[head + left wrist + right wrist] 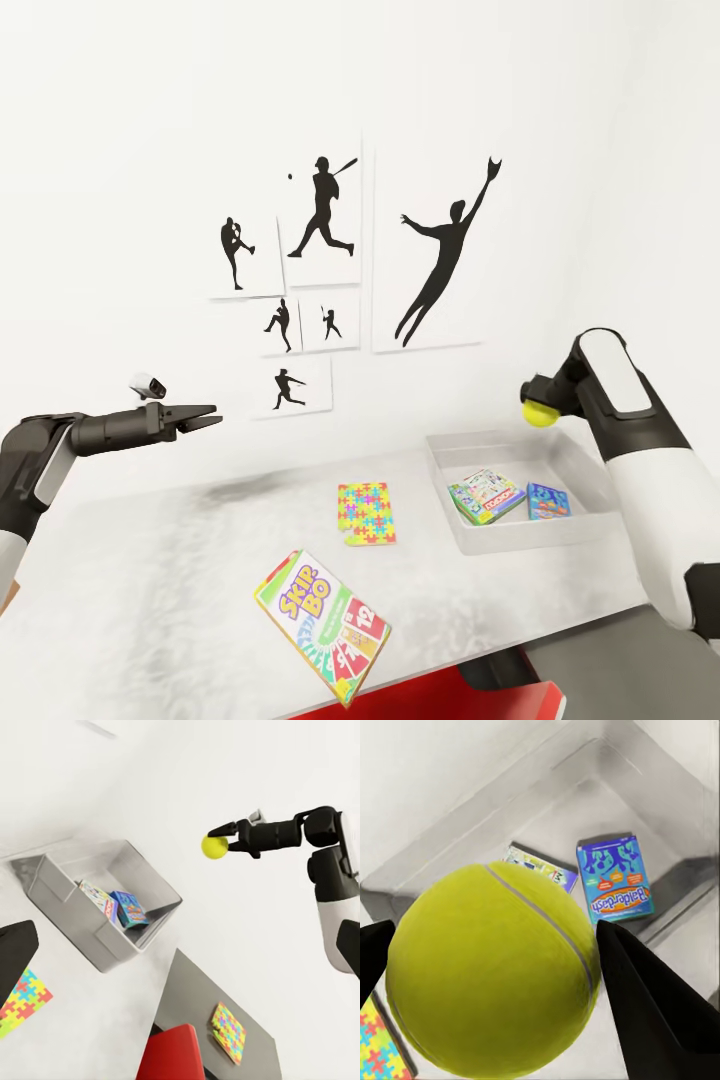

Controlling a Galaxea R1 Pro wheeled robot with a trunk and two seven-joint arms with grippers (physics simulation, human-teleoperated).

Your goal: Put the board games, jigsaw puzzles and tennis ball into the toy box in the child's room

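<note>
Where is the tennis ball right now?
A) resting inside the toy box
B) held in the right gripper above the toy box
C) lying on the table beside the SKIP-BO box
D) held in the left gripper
B: the right gripper is shut on the tennis ball, held in the air over the toy box, which holds two game boxes.

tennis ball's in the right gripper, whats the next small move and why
Probably lower the right gripper a little toward the toy box and then open it. It is shut on the tennis ball, held above the box's far edge; the right wrist view shows the open box below, with two game boxes already inside.
</note>
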